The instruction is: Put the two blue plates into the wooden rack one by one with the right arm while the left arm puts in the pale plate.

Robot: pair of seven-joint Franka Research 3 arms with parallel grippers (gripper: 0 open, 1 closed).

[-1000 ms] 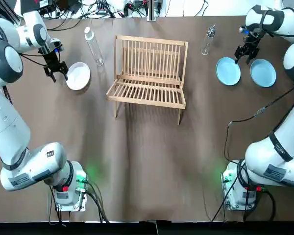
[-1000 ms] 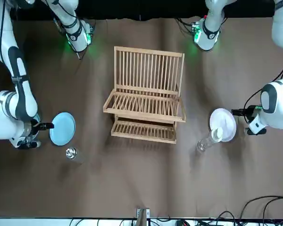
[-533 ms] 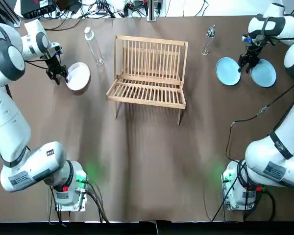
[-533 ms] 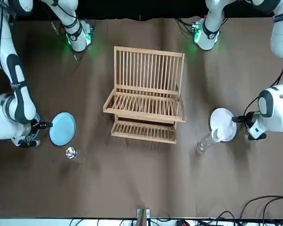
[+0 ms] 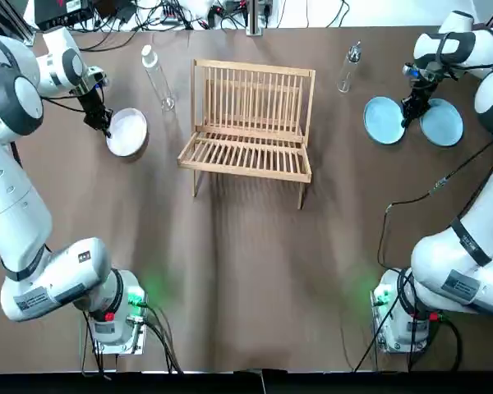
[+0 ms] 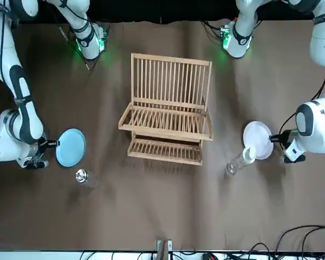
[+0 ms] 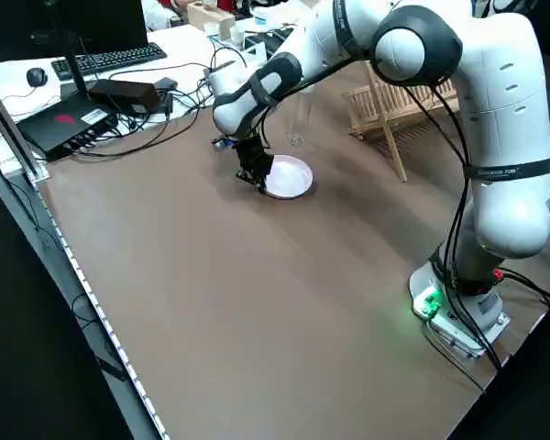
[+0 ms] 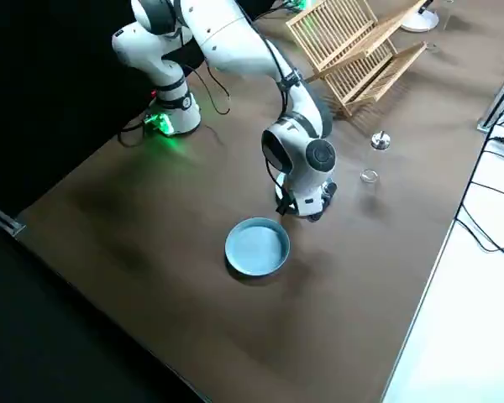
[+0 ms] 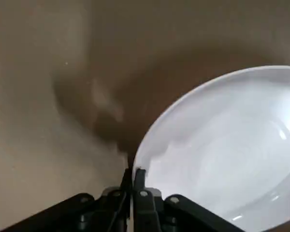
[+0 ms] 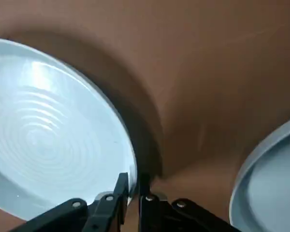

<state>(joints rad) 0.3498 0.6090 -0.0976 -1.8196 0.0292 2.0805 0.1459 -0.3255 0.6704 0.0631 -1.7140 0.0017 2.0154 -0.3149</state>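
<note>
The pale plate [image 5: 127, 132] lies left of the wooden rack [image 5: 248, 123]. My left gripper [image 5: 105, 125] is shut on its outer rim, and the left wrist view shows the fingers [image 9: 133, 170] pinching the rim of that plate [image 9: 222, 150], which is tilted up. My right gripper [image 5: 409, 115] is shut on the right rim of the nearer blue plate [image 5: 383, 121], with the rim clamped between its fingers [image 10: 133, 181]. The second blue plate [image 5: 442, 122] lies flat just beyond, to the right. In the front view the right arm hides this second plate.
A tall clear bottle [image 5: 158, 78] stands between the pale plate and the rack. A small glass bottle [image 5: 349, 67] stands between the rack and the blue plates. Cables run along the table's far edge.
Both grippers came down onto the plate rims and shut on them. The pale plate shifted slightly towards the left gripper and its gripped edge tipped up.
</note>
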